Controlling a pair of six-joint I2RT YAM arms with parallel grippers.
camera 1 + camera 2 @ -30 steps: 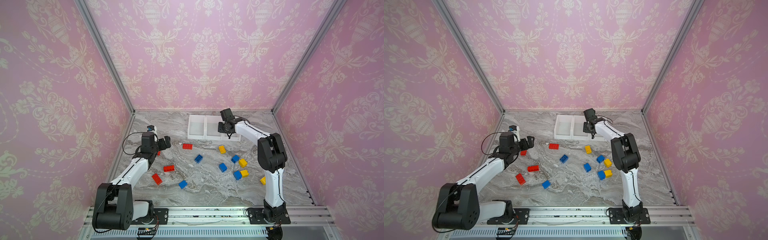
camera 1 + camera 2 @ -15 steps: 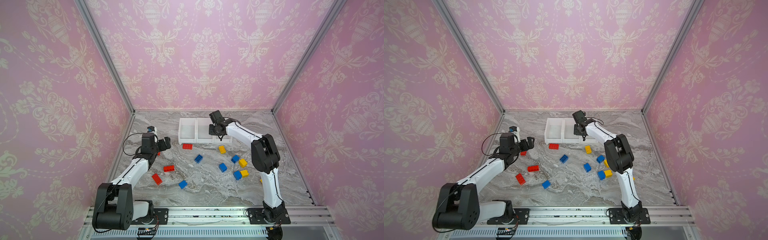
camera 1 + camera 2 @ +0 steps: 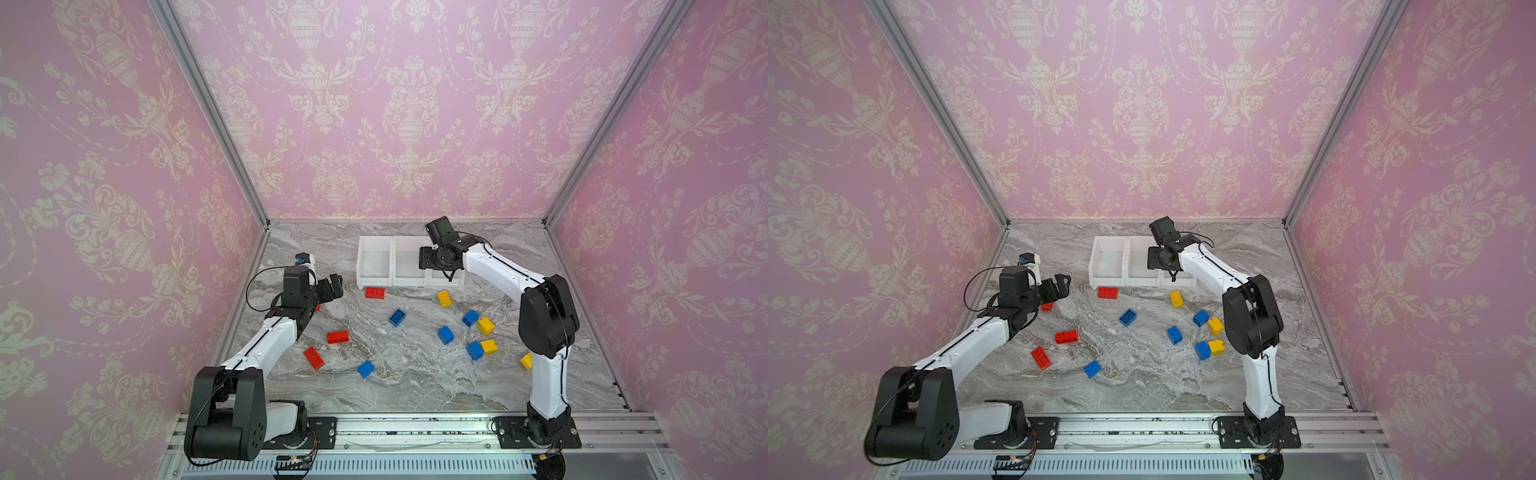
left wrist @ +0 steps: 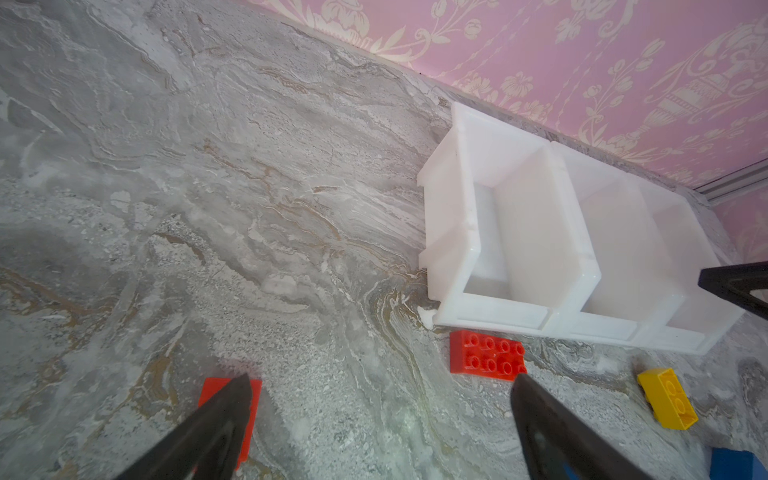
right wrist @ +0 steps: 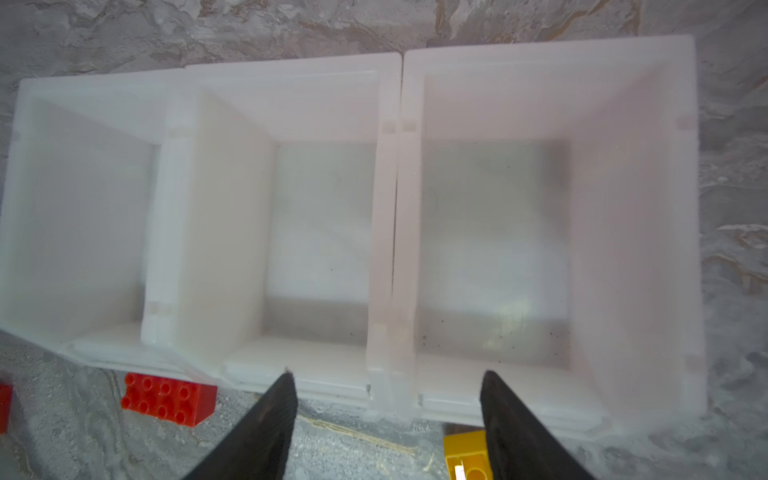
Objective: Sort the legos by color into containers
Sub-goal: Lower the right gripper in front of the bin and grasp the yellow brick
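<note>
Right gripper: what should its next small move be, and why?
Probably lift clear and reach for the yellow brick just in front of the containers: the right gripper has its fingers apart, holding nothing, and all three containers look empty.

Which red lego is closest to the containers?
The red lego lying studs-up just in front of the leftmost bin of the containers. The other red legos lie farther out, toward the left arm.
</note>
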